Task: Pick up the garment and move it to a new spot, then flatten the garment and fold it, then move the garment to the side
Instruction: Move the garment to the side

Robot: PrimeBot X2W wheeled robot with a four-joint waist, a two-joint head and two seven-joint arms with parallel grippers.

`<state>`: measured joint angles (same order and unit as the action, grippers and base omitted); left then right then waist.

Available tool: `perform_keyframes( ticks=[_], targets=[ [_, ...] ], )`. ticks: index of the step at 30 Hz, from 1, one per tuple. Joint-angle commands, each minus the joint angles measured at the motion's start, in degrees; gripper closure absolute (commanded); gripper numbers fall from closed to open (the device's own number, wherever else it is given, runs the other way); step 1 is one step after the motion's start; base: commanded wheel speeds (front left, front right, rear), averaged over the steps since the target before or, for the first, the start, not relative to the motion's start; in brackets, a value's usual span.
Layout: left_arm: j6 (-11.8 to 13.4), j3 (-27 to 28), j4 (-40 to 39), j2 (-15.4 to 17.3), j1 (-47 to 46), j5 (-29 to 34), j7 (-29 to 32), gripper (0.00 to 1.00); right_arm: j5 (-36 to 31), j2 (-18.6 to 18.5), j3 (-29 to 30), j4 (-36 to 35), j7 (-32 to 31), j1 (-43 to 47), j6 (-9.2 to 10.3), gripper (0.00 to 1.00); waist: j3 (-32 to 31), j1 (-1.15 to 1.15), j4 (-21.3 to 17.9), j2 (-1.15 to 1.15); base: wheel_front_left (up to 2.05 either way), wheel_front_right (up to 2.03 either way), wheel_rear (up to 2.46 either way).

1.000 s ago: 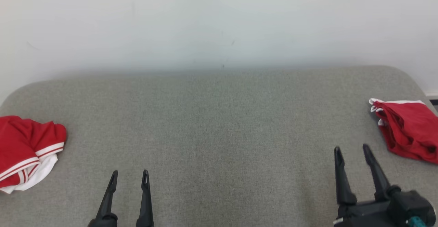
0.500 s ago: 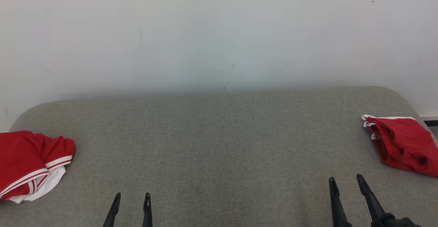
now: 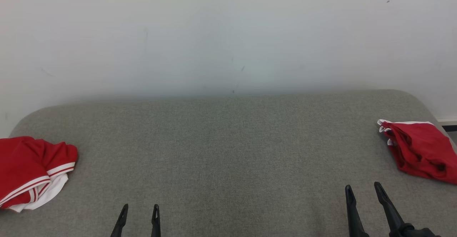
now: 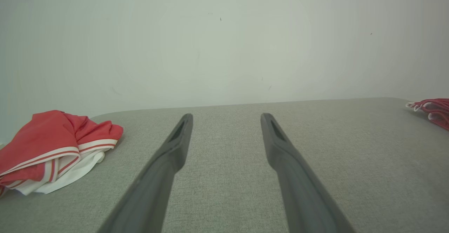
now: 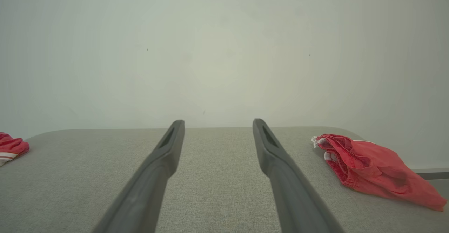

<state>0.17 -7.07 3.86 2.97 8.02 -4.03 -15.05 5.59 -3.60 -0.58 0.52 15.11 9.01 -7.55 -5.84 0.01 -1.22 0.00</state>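
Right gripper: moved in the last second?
Yes: the right gripper drew back toward the robot, away from the red garment at right.

The head camera looks down from high up at the grey cushion (image 3: pixel 228 147) and the white wall (image 3: pixel 228 33) at 12 o'clock. The cameras on the left hand (image 4: pixel 226 115) and right hand (image 5: pixel 218 121) sit low over the cushion, facing that wall. All three see the striped garment (image 3: pixel 32 169) at 9 o'clock and the plain red garment (image 3: pixel 421 151) at 3 o'clock.

No legible text, labels, brands, numbers or signs on anything.
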Motion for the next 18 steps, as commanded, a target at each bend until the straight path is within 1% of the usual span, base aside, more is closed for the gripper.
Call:
perform_keyframes(
  ticks=[1,18],
  targets=[
    [0.1,-0.1,0.0,-0.1,0.3,-0.1,-0.2,0.0,-0.3,0.1,0.2,-0.2,0.0,0.4,0.14,0.0,0.0,-0.01,0.0,0.0,0.0,0.0,0.0],
    [0.3,0.1,-0.3,-0.1,0.6,-0.1,-0.2,0.0,-0.1,0.3,0.2,-0.3,0.0,0.9,0.14,0.0,-0.1,-0.01,0.1,0.0,0.0,0.0,0.0]
  ],
)
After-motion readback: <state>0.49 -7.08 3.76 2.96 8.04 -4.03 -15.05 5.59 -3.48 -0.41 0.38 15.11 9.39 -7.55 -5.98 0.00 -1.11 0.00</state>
